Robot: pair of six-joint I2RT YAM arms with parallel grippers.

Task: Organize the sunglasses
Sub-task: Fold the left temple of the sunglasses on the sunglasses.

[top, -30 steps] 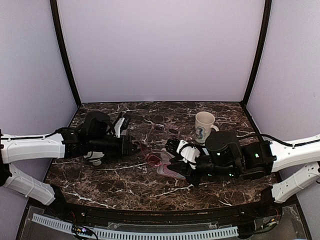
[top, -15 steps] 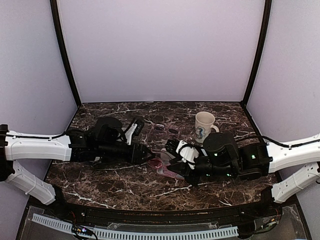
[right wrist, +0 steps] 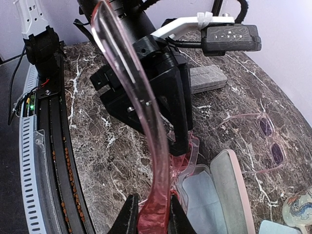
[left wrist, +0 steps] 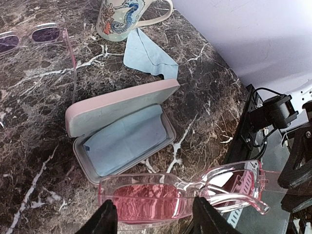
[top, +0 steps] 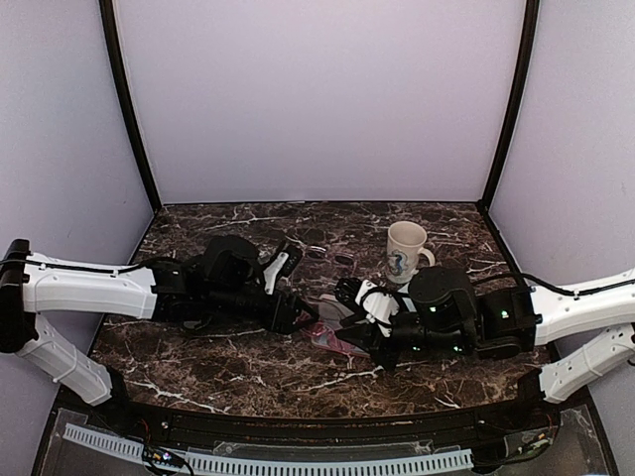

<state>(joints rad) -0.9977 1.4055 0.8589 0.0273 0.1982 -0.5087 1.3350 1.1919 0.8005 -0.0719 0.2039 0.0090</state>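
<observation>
Our right claw (right wrist: 152, 210) is clamped on one temple of the pink pair (right wrist: 157, 165), and that arm of the frame runs up out of its fingers. Our left claw (left wrist: 156, 215) sits at the front of the same frame with its fingers spread to either side of one lens. Whether they press on it we cannot tell. The pair hangs between us well above the table (left wrist: 39, 102), as far as we can make out, on the near side of the open pink case (left wrist: 122, 103).

We judge the task barely begun. Nothing is stowed: the pink case holds only its blue cloth (left wrist: 127, 144), and the pink pair is not folded, with at least one temple standing out. The other pair (left wrist: 34, 36) lies flat on the table well beyond the case, temples out. The grey case (right wrist: 207, 78) lies shut. What is left, as we read it, is to fold this pair, lay it in the case and shut the lid, then do the same for the other.

Both arms stretch inward from their sides. The wrists are nearly level with the table, and the claws meet nose to nose at the front middle.
</observation>
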